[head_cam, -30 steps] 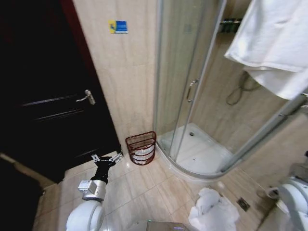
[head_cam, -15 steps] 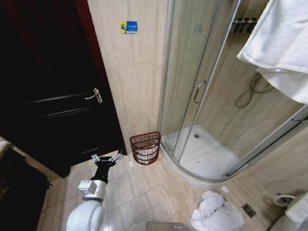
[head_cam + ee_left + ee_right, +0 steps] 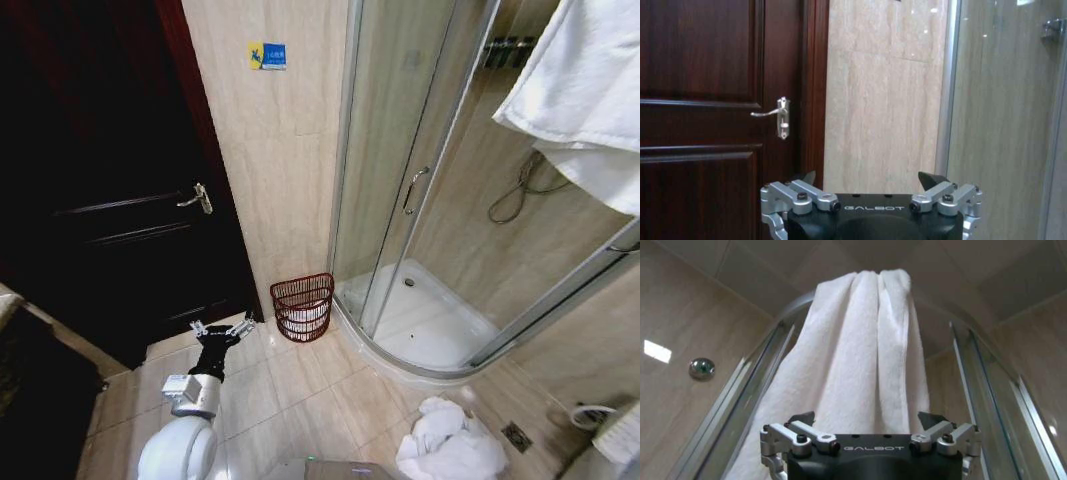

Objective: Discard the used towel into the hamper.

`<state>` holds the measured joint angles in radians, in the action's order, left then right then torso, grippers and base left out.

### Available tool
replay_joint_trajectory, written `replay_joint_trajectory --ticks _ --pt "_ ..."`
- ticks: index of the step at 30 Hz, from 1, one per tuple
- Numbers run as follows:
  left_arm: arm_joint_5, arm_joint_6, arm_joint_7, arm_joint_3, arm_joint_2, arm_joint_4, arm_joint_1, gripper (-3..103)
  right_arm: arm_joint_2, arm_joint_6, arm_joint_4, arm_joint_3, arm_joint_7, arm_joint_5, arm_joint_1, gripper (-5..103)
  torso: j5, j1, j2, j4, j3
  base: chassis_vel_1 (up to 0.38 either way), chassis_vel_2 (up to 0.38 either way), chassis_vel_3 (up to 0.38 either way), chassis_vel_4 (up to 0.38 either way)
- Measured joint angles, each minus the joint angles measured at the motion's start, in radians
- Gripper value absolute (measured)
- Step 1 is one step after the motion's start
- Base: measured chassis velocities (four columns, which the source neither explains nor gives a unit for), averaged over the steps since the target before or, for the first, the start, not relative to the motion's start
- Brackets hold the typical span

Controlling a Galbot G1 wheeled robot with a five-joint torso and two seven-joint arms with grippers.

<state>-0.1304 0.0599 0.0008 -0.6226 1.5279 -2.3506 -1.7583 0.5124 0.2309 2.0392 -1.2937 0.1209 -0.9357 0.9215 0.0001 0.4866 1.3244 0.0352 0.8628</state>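
The hamper, a dark reddish-brown wire basket with something white inside, stands on the floor against the tiled wall beside the shower. A white towel hangs over the shower enclosure's top rail. A second white towel lies crumpled on the floor in front of the shower. My left gripper is open and empty, well above the floor and just left of the hamper; in the left wrist view the left gripper faces the tiled wall between the door and the shower. My right gripper is open and empty, pointing up at the hanging towel.
A dark wooden door with a metal handle is at the left. The curved glass shower enclosure with its white tray fills the right. A floor drain sits near the crumpled towel. Beige floor tiles lie between me and the hamper.
The whole head view shifted early in the last second, so the camera moved. The hamper, both towels and the left gripper have kept their places.
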Motion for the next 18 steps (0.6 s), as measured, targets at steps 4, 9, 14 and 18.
replay_joint_trajectory --ticks 4,9,14,18 --pt "0.000 0.000 0.000 0.000 0.000 0.000 0.000 100 -0.024 -0.008 -0.075 0.139 -0.022 0.029 -0.195 100 -0.0001 0.000 0.000 0.0007 0.000 0.000 0.000 0.000 0.000" --pt "0.000 0.000 0.000 0.000 0.000 0.000 0.000 100 -0.027 0.012 -0.105 0.185 -0.027 0.034 -0.280 100 -0.0004 0.000 0.000 0.0003 0.000 0.000 0.000 0.000 0.000" --pt "0.000 0.000 0.000 0.000 0.000 0.000 0.000 100 0.053 0.002 -0.148 0.167 -0.047 0.107 -0.273 100 0.0004 0.000 0.000 0.0000 0.000 0.000 0.000 0.000 0.000" --pt "0.000 0.000 0.000 0.000 0.000 0.000 0.000 100 0.150 -0.068 -0.203 0.178 -0.079 0.220 -0.226 100 0.0009 0.000 0.000 0.0000 0.000 0.000 0.000 0.000 0.000"
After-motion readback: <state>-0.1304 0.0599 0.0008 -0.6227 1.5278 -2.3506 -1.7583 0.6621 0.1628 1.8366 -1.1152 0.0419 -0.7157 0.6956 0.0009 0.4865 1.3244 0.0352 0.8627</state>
